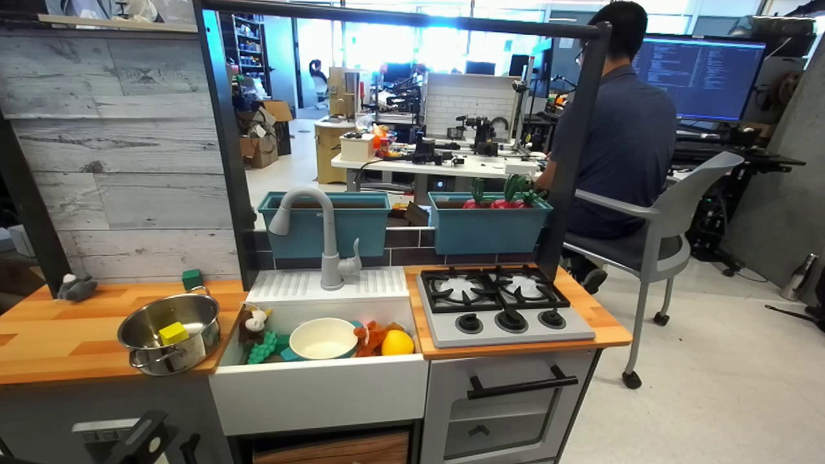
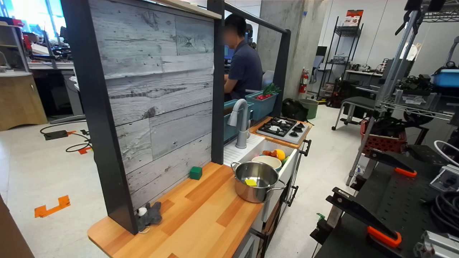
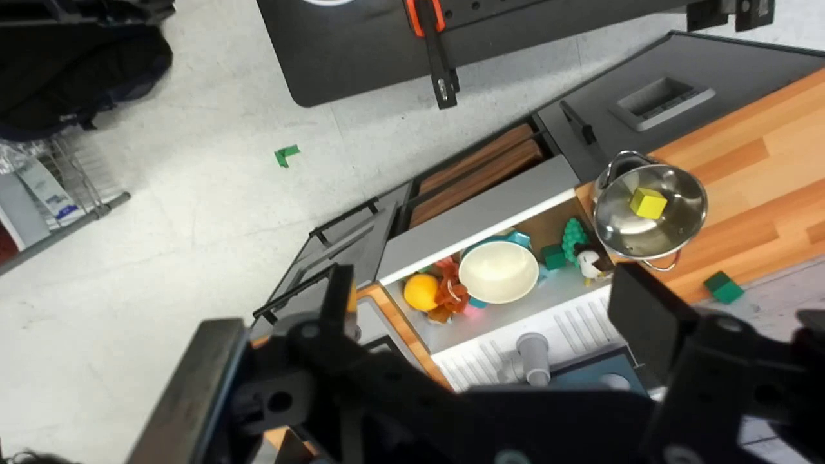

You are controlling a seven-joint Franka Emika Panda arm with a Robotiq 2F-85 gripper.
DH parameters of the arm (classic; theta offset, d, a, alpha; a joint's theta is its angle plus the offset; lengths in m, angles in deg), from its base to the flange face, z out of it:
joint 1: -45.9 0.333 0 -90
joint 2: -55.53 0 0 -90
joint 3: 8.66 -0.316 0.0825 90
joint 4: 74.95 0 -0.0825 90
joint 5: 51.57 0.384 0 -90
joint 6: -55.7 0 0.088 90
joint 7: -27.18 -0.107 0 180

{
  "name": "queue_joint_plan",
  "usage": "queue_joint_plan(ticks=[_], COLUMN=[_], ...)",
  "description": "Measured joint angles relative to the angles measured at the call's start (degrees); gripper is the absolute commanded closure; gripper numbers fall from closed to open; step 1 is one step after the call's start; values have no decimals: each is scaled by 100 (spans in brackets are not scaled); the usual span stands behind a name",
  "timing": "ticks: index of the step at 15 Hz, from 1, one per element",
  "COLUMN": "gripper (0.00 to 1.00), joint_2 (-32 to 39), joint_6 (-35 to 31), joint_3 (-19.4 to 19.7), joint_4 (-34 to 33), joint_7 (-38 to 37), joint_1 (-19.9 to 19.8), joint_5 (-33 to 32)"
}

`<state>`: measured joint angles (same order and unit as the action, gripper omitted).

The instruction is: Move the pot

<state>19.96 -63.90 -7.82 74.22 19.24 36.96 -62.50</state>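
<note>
The pot is a round shiny silver metal pot with two wire handles. It stands upright on the wooden counter left of the sink in an exterior view (image 1: 145, 350), and it also shows in an exterior view (image 2: 247, 193) and at the right in the wrist view (image 3: 680, 225). A yellow block (image 1: 173, 333) lies inside it. My gripper (image 3: 483, 290) shows only in the wrist view, with its two black fingers wide apart and nothing between them. It is high above the sink area, apart from the pot, which lies beyond the right finger.
The sink (image 1: 322, 380) beside the pot holds a cream bowl (image 1: 322, 338), a yellow ball (image 1: 397, 343) and soft toys. A grey faucet (image 1: 330, 245) rises behind it. A stove (image 1: 509, 309) is farther right. A green block (image 1: 192, 279) and grey toy (image 1: 77, 288) sit on the counter.
</note>
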Motion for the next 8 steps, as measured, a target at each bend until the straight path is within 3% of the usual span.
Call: queue_joint_plan(ticks=[4,8], gripper=[0,0], joint_2=[526,1438], joint_6=[-732,-970], joint_3=[-99,-321], joint_4=[32,-358], joint_7=[83,125], joint_1=[68,179], joint_5=[-53,-339])
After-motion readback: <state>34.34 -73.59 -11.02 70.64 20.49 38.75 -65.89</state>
